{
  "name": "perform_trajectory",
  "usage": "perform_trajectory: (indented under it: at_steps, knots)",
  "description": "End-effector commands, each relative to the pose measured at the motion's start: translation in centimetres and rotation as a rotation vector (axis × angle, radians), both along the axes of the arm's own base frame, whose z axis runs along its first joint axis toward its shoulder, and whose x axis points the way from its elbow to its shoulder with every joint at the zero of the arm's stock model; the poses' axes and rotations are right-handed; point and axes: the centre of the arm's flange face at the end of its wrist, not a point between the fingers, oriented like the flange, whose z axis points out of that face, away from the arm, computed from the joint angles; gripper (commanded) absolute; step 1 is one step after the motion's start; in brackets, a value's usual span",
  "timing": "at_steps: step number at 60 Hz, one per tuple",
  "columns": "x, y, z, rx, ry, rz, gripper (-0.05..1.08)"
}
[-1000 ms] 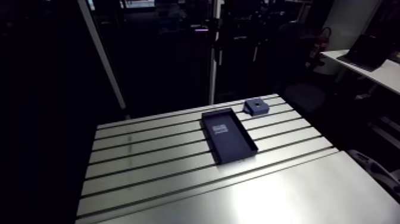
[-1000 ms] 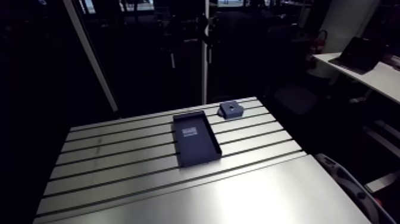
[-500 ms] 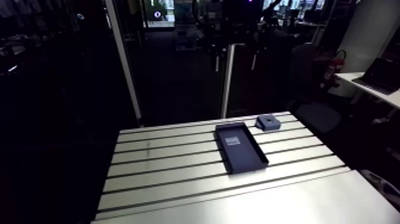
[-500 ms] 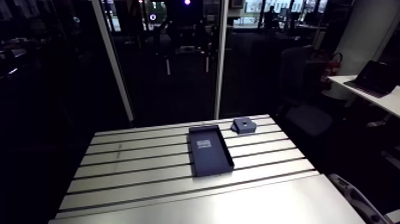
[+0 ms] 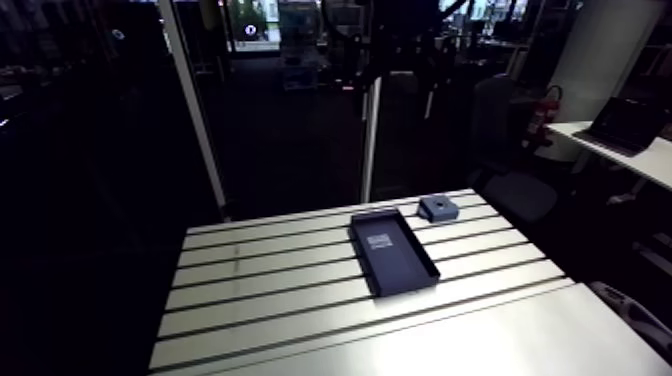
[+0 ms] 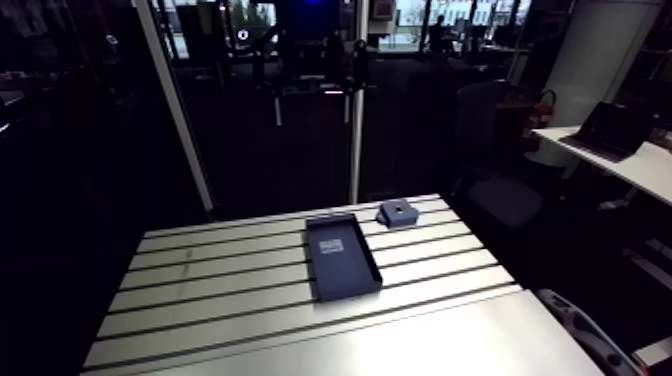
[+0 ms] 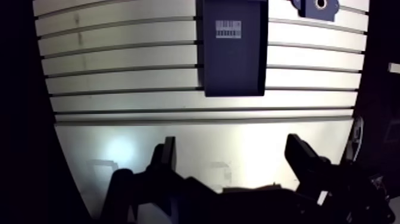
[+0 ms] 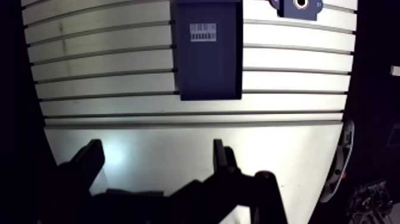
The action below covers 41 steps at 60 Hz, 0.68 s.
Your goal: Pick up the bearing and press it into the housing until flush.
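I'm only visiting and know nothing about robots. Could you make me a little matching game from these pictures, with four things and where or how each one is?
Things:
1. tray
2. housing
3. label
4. gripper

Descriptions:
A. white, with a barcode, inside the tray
B. fingers apart, holding nothing
C. small block with a round hole, beside the tray's far end
D. dark, oblong, ahead of the gripper

Pairs: 1-D, 2-C, 3-A, 4-B

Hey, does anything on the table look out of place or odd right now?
Nothing is spilled or askew: the tray sits square to the table slots, the housing beside its far corner. One oddity: the bearing already shows in the housing's hole.
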Motion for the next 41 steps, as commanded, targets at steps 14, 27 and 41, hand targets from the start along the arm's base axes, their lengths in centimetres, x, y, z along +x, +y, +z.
perform_trajectory:
  at_steps: [14,27,41]
  knots:
    - [0.0,-0.1,0.1,0.000,0.004,0.002,0.01]
    - [-0.2,-0.3,0.0,-0.002,0.004,0.006,0.01]
    - [-0.3,-1.3,-0.2,-0.004,0.000,0.018,0.01]
